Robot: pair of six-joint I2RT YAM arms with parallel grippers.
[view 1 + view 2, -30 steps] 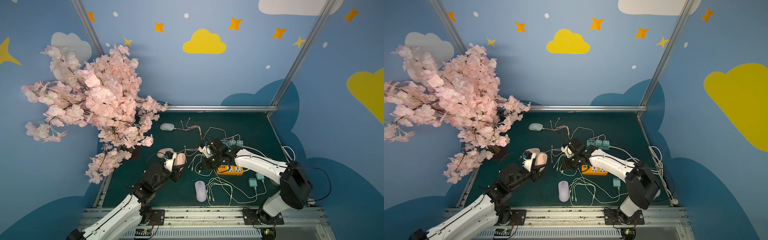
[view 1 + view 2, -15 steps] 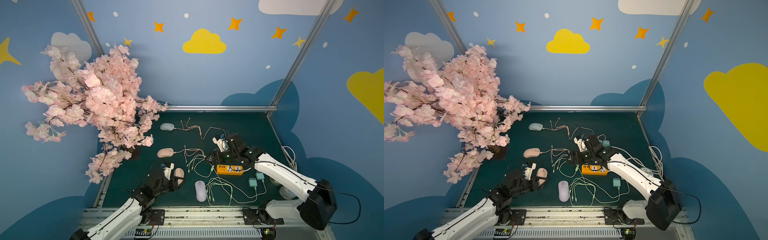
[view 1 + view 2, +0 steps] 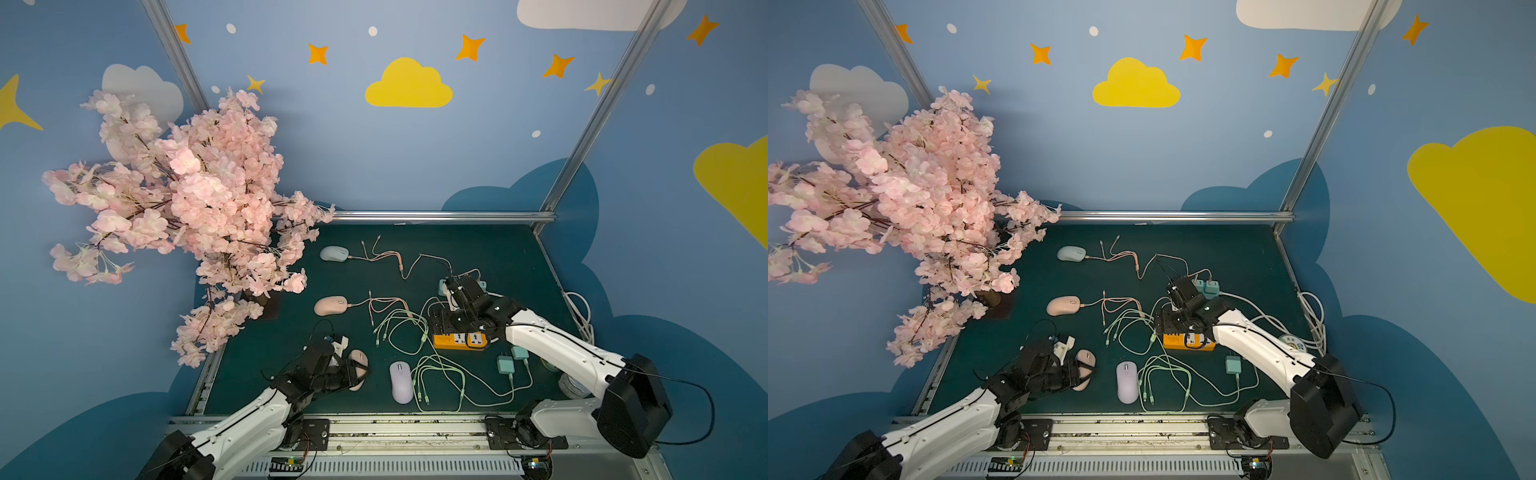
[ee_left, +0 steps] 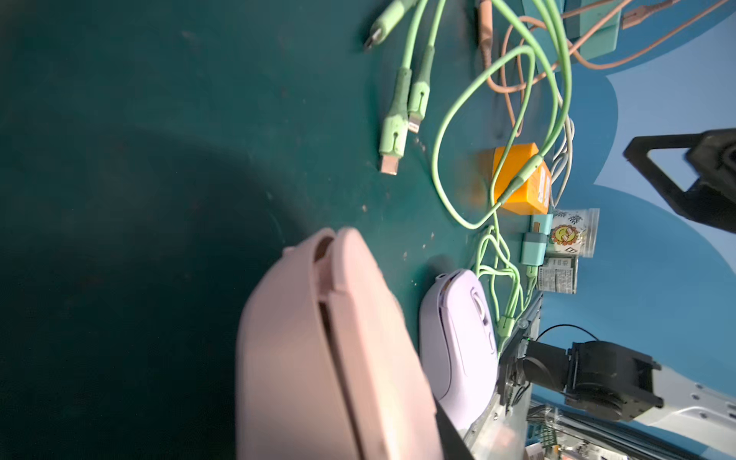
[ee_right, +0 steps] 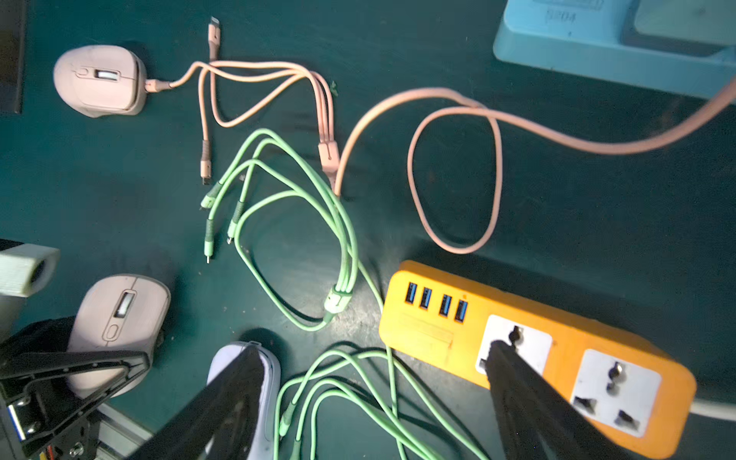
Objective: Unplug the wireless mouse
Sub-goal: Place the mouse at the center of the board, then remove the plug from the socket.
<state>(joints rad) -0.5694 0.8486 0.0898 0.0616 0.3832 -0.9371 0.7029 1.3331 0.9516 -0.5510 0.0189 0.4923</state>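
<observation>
Parted: a second ago we had both claws together mid-table over the pink mouse point(image 5: 119, 314). Now the left claw point(image 3: 357, 372) holds that mouse low near the front rail point(image 3: 415, 417), just beside the lilac mouse point(image 3: 401, 382). The right claw point(image 5: 374, 353) has sprung wide and hangs empty over the orange power strip point(image 3: 459, 340).

We see no cord at the held mouse's nose, and the green cable point(image 3: 405, 332) lies slack with its plugs free. We judge the unplugging done, with only the set-down left.

Room is tight at the front, with the rail close and the lilac mouse alongside. Open mat lies toward the tree point(image 3: 187, 199). The other pink mouse point(image 3: 330, 305), cord still in, sits well apart.
</observation>
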